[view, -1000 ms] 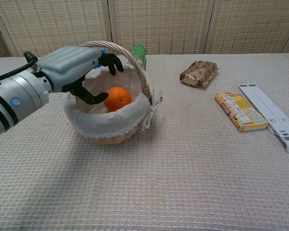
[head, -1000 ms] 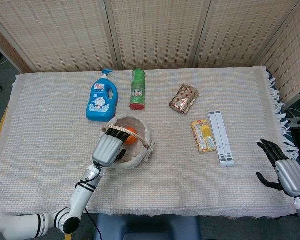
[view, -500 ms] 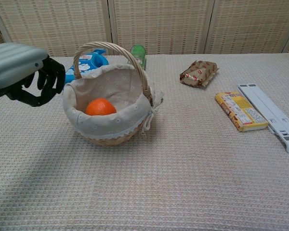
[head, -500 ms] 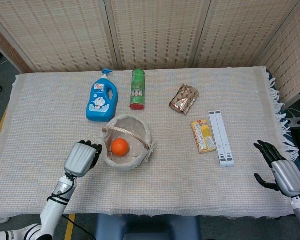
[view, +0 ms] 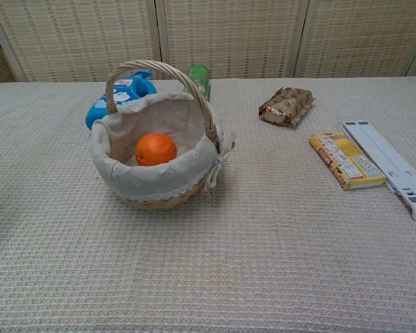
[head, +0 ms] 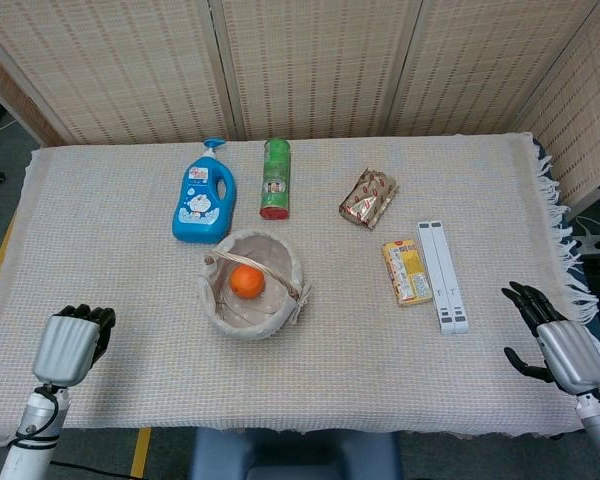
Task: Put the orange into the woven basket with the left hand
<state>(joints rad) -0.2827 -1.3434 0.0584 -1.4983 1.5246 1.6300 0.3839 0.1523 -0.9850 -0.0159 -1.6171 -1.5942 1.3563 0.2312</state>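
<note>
The orange [head: 246, 281] [view: 156, 148] lies inside the woven basket [head: 280, 255] [view: 118, 177], on its cloth lining, near the table's middle left. My left hand [head: 70, 345] is far from the basket, by the table's front left corner in the head view, holding nothing with its fingers loosely bent. The chest view does not show it. My right hand [head: 555, 340] hovers off the front right edge with fingers spread and nothing in it.
Behind the basket lie a blue detergent bottle [head: 203, 203] [view: 118, 94] and a green can [head: 276, 179] [view: 200, 76]. To the right are a brown snack pack [head: 368, 197] [view: 286, 104], a yellow box [head: 406, 271] [view: 347, 161] and a white strip [head: 442, 276] [view: 388, 166].
My left hand let go of the orange in the basket and drew back left and toward the front edge, leaving the chest view. The orange rolled a little inside the basket.
</note>
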